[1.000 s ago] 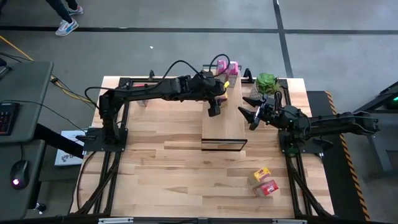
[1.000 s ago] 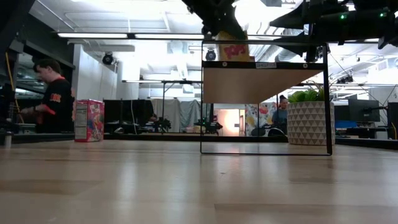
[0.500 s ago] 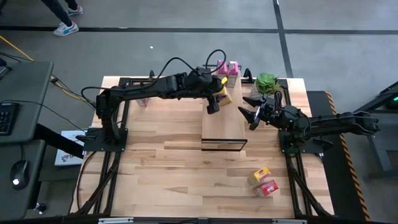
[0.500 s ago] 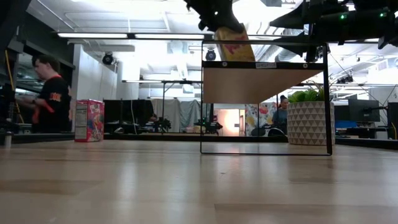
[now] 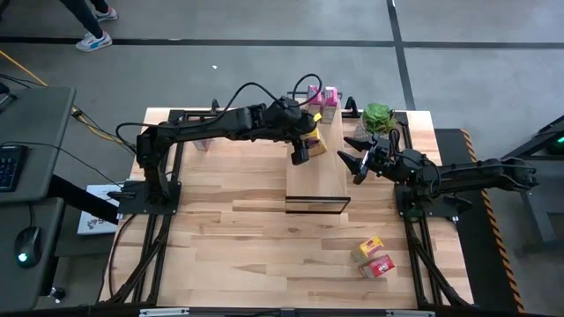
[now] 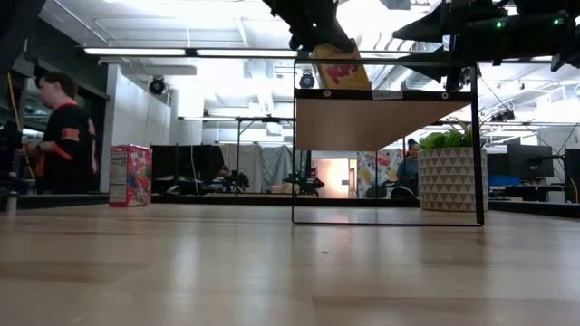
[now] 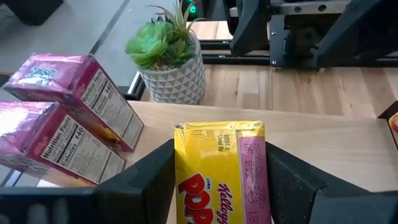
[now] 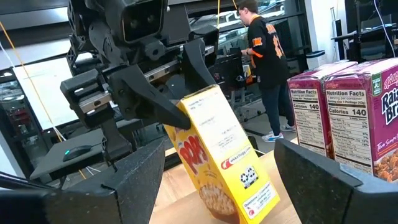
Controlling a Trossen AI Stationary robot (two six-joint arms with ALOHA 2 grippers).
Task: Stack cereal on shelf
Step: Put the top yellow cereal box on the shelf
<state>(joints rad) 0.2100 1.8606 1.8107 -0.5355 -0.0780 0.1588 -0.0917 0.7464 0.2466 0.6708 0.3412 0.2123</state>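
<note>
High view first: the left gripper (image 5: 308,141) sits over the far half of the shelf (image 5: 317,180), its jaws clamped on a yellow cereal box (image 5: 315,139) that leans off vertical, just short of the two pink boxes (image 5: 323,99) already standing at the shelf's far end; the lean suggests the box is being set down or righted beside them. The right gripper (image 5: 355,158) waits just beside the shelf near the potted plant (image 5: 379,117), jaws spread and empty. A second yellow box (image 5: 369,246) and a red box (image 5: 379,265) lie on the tabletop (image 5: 229,238) well apart from the shelf, not yet stacked. Low view: the yellow box tilts on top of the raised shelf board, and another cereal box (image 6: 130,176) stands on the table at the far side, with a person (image 6: 62,136) in the room behind. Left wrist view: dark fingers (image 7: 140,180) press both sides of the yellow box, the pink pair close by. Right wrist view: its own fingers (image 8: 314,177) stand wide with nothing between them, framing the tilted yellow box in the other arm's grip.
</note>
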